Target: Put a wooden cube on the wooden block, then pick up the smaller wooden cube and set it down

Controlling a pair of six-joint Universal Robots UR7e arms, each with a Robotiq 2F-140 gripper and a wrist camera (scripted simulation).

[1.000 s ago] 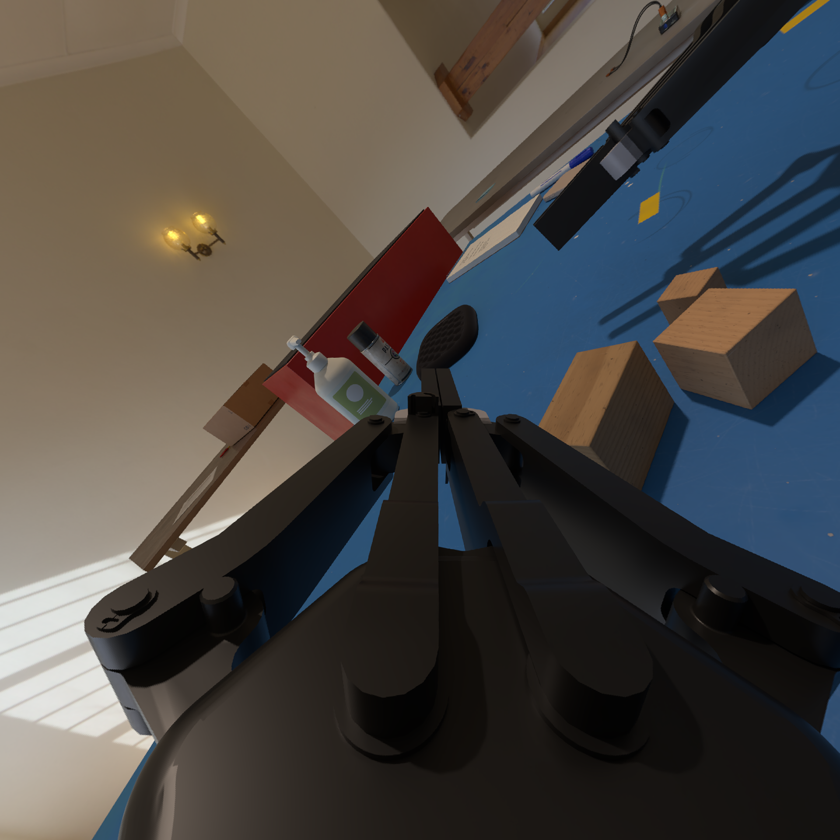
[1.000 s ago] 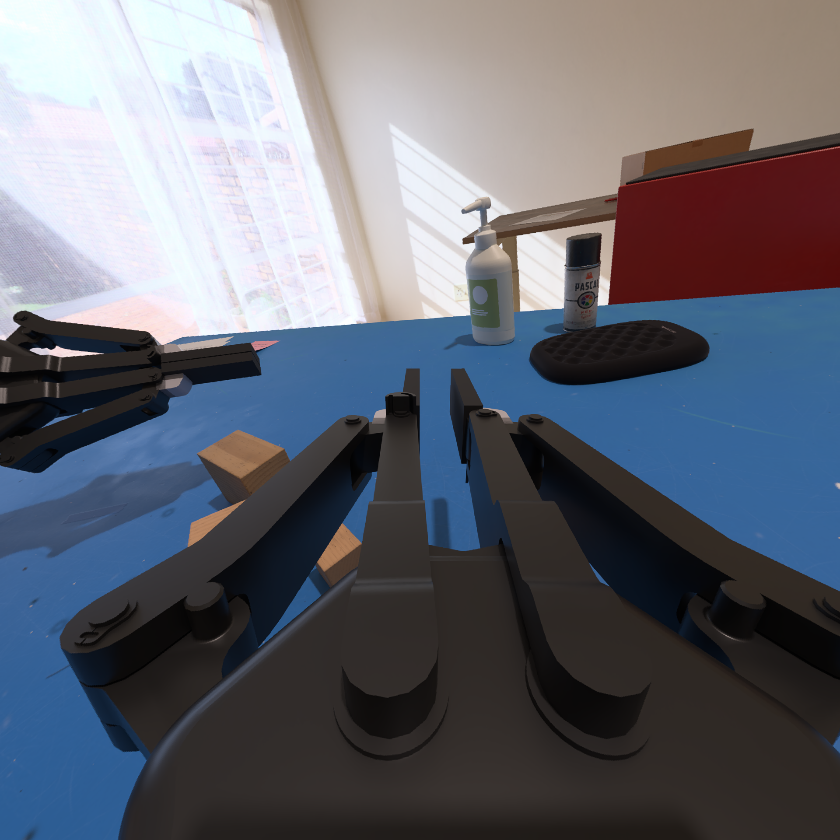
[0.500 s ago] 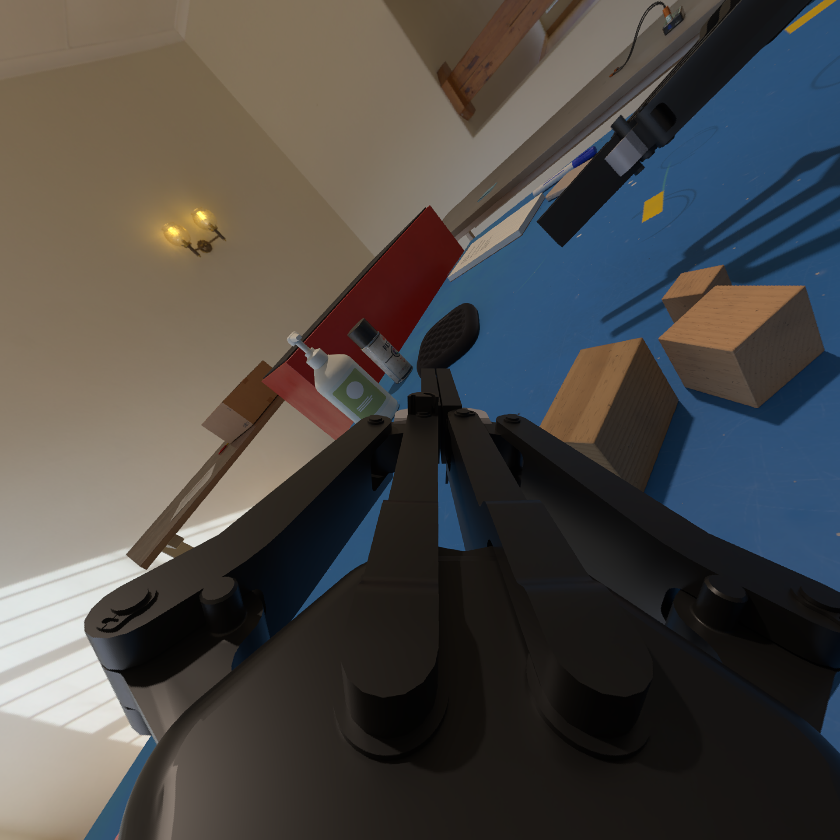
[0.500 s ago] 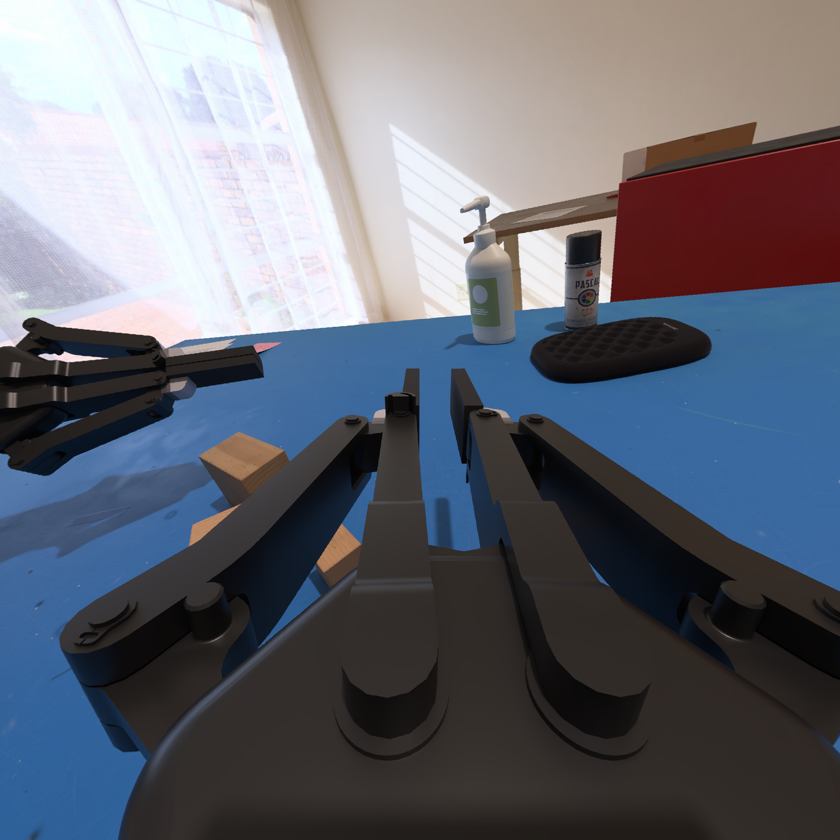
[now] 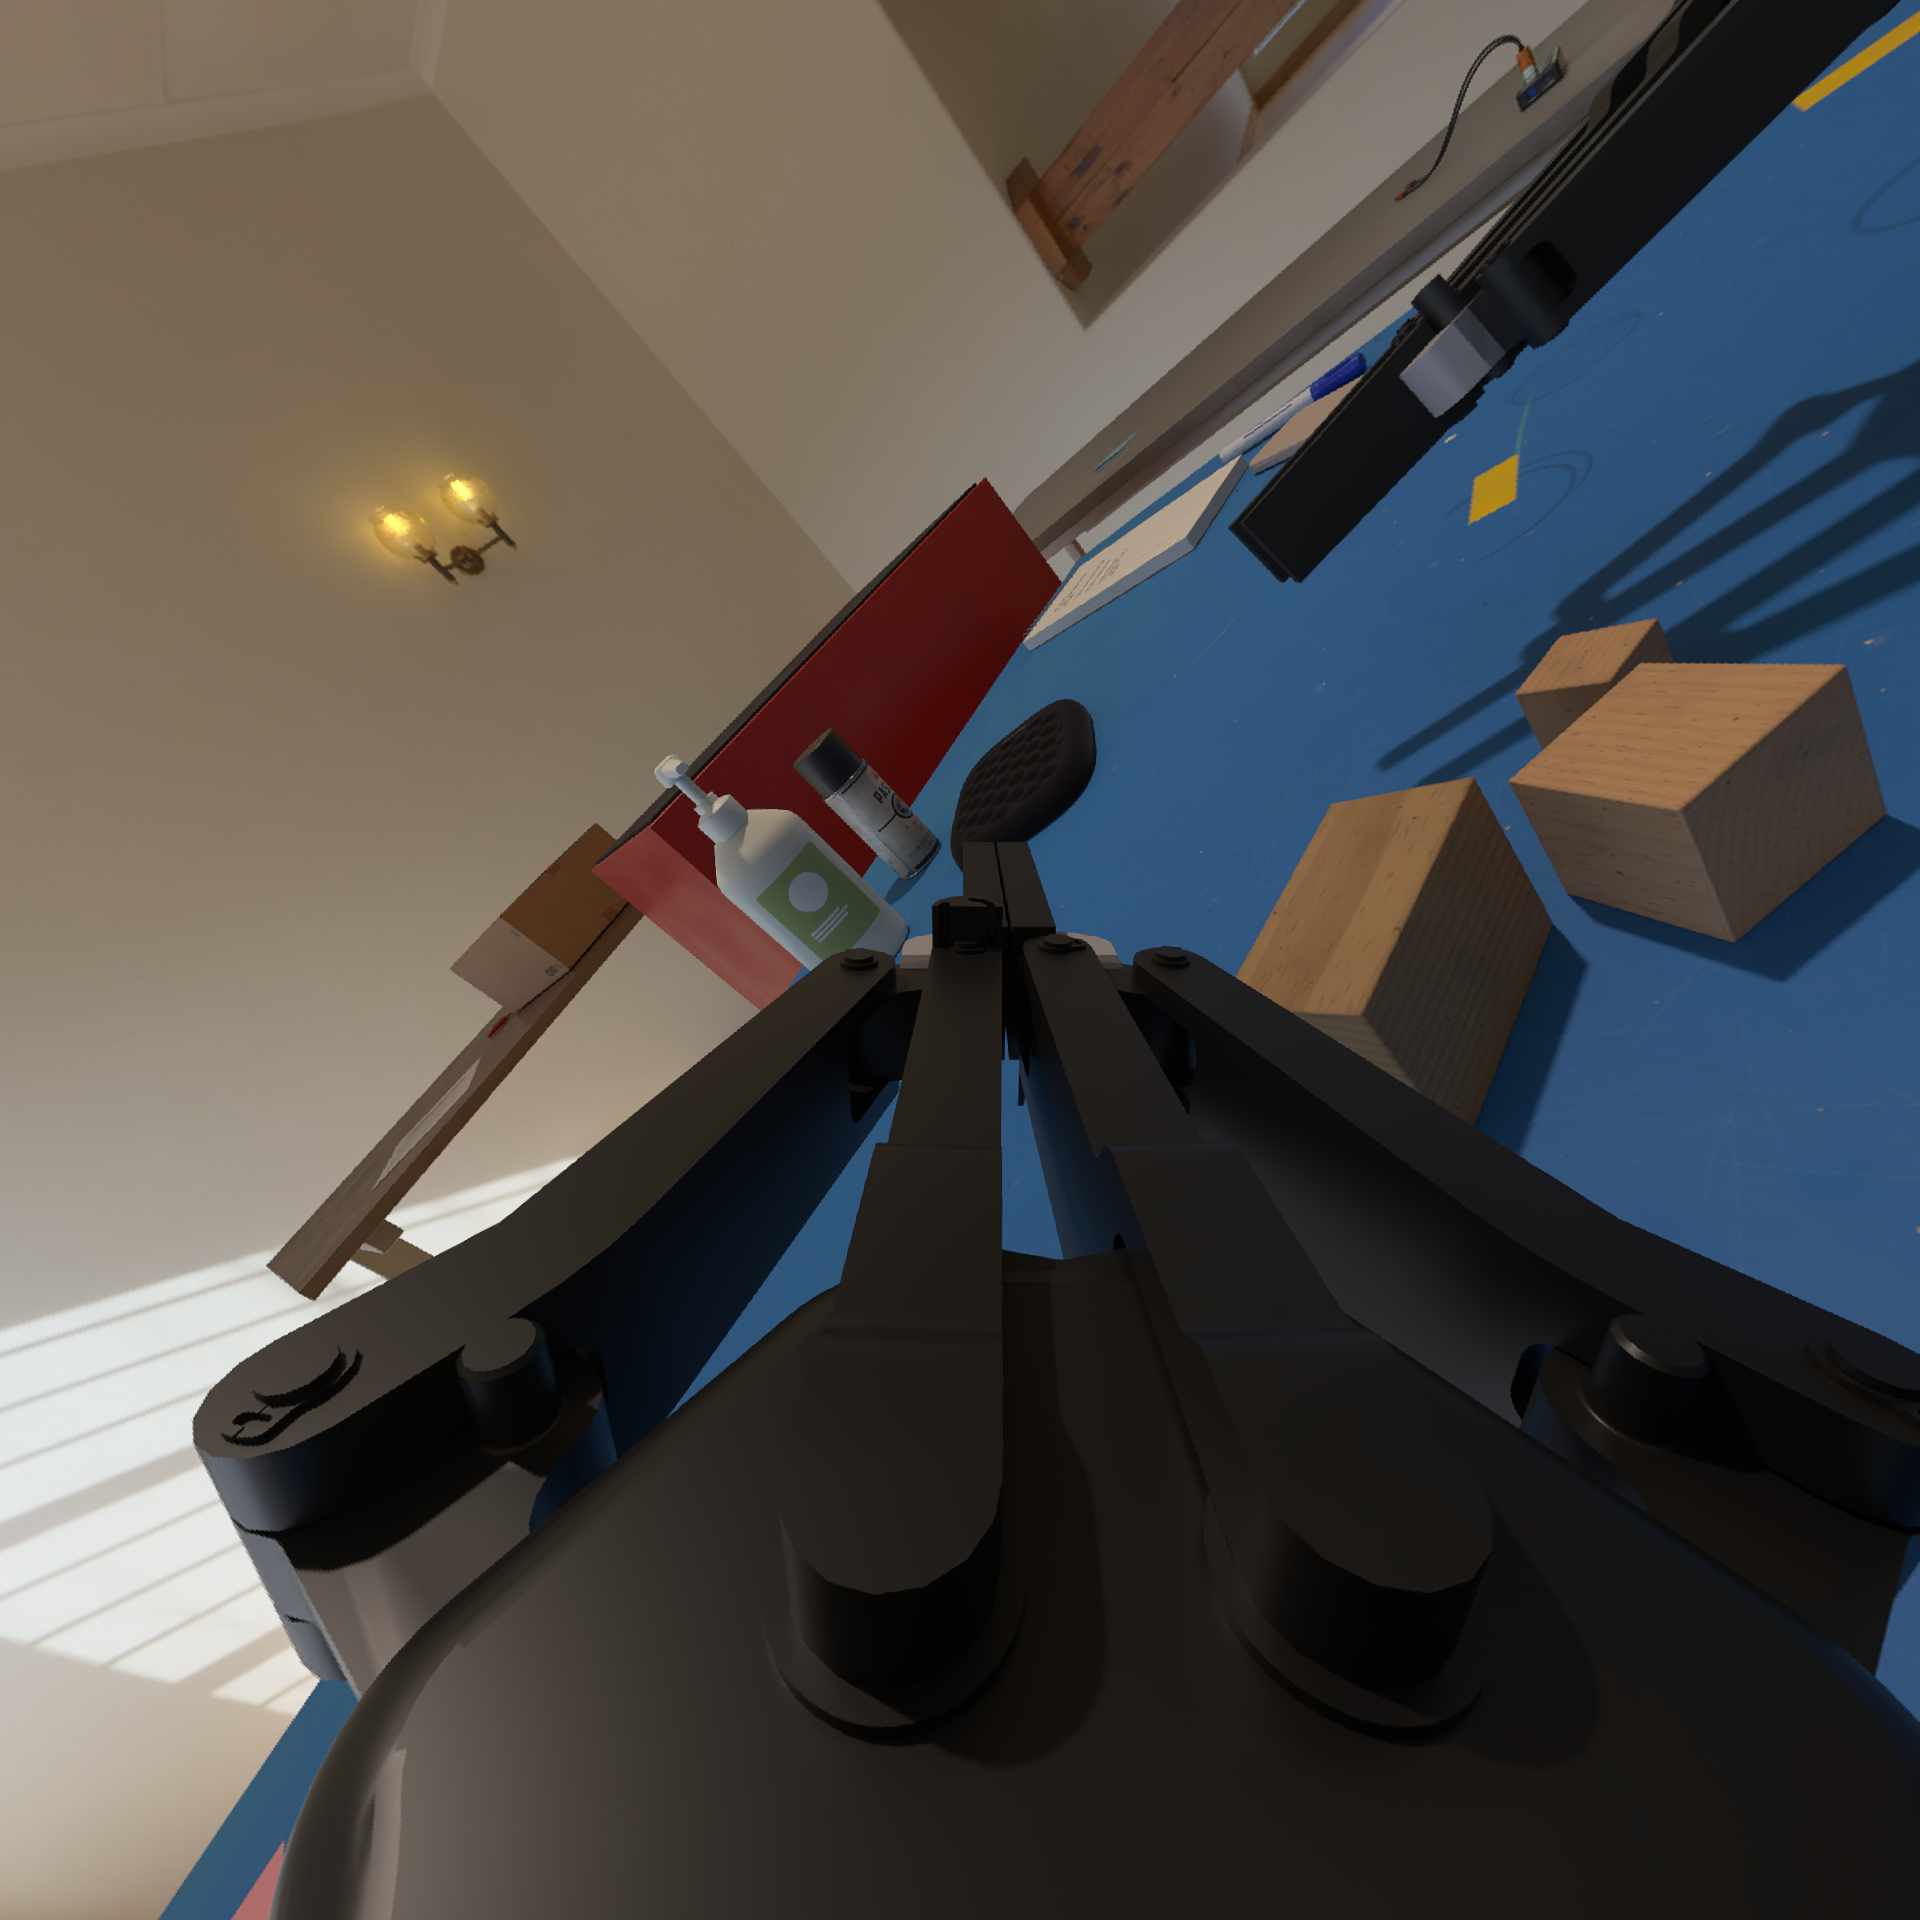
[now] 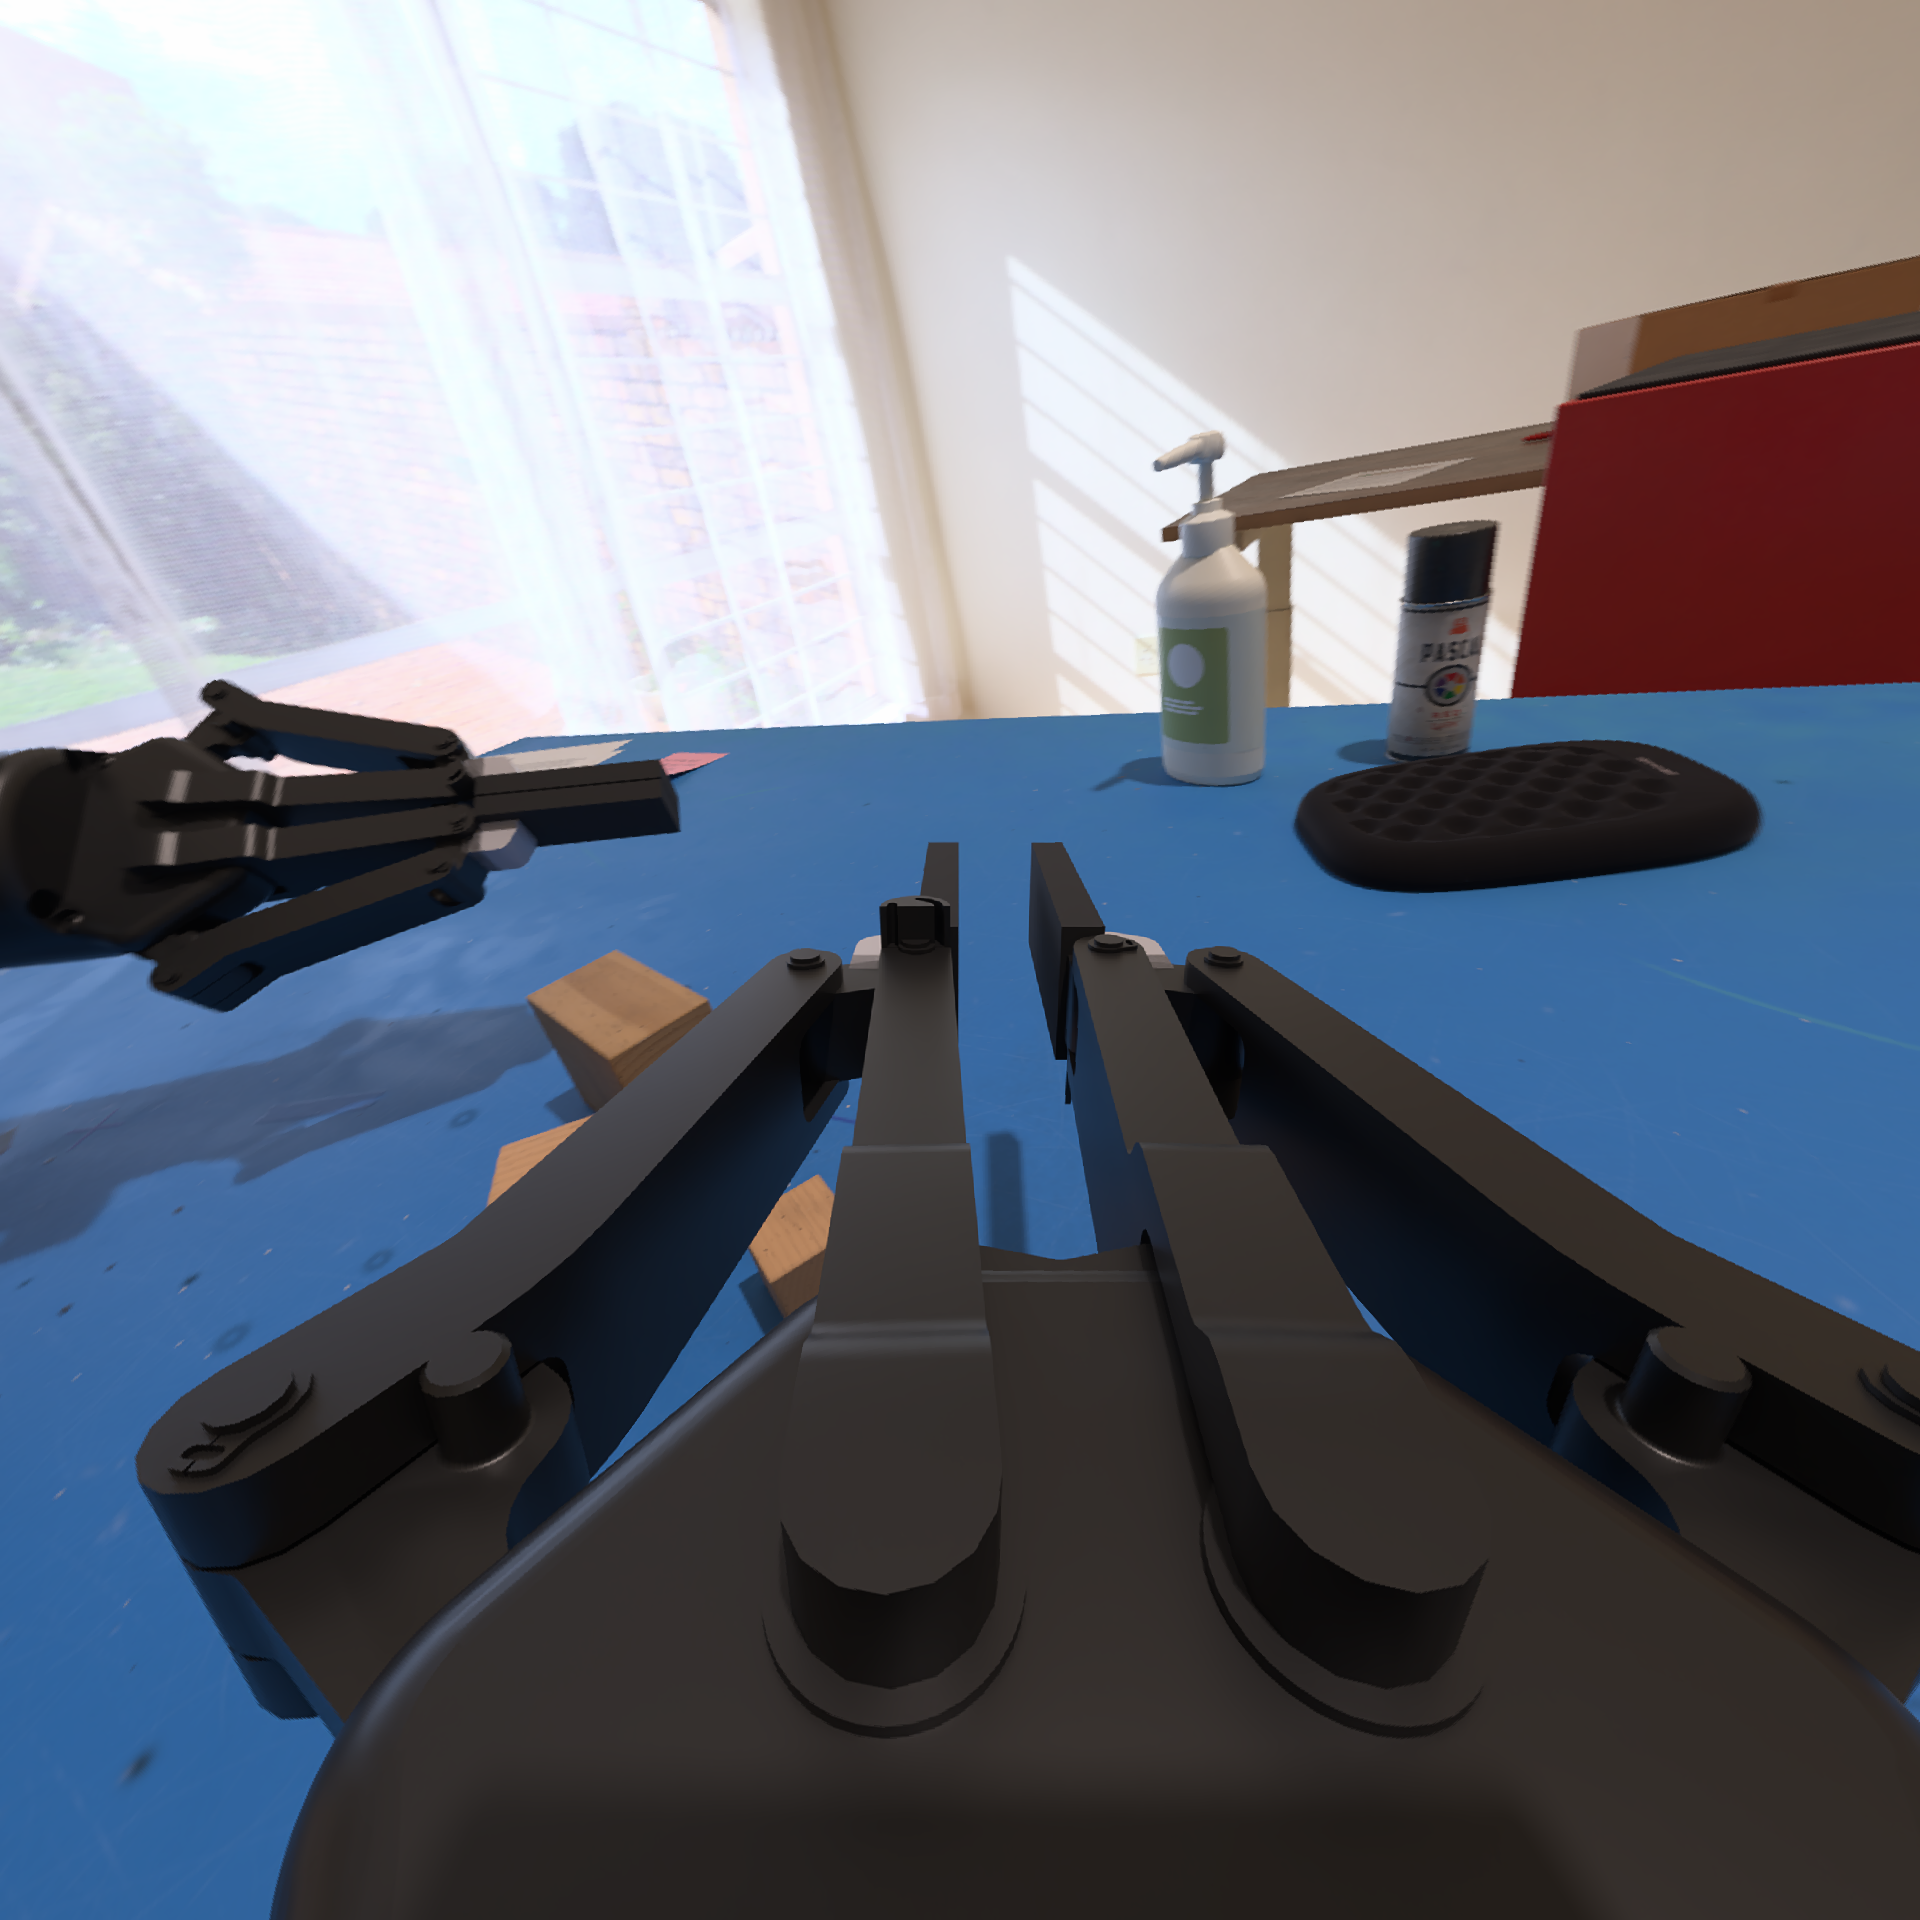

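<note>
In the left wrist view three wooden pieces lie on the blue table (image 5: 1714, 1195): a wooden block (image 5: 1392, 935) nearest, a larger cube (image 5: 1704, 790) right of it, and a small cube (image 5: 1590, 665) behind that one. My left gripper (image 5: 997, 862) is shut and empty, hovering left of the block. In the right wrist view my right gripper (image 6: 992, 862) is empty, its jaws nearly together with a narrow gap. A wooden cube (image 6: 613, 1008) sits to its left. Two more wooden pieces (image 6: 795, 1236) are partly hidden by its links. The left gripper (image 6: 623, 800) hangs above the table at left.
A white pump bottle (image 6: 1210, 665), a spray can (image 6: 1439, 644) and a black padded rest (image 6: 1527, 810) stand at the far side by a red panel (image 6: 1725, 520). A white pad (image 5: 1132, 561) and a pen (image 5: 1299, 400) lie at another edge.
The scene has slid to the right in the right wrist view, with more of the left gripper showing. The left wrist view has barely shifted. Neither gripper's jaws have changed.
</note>
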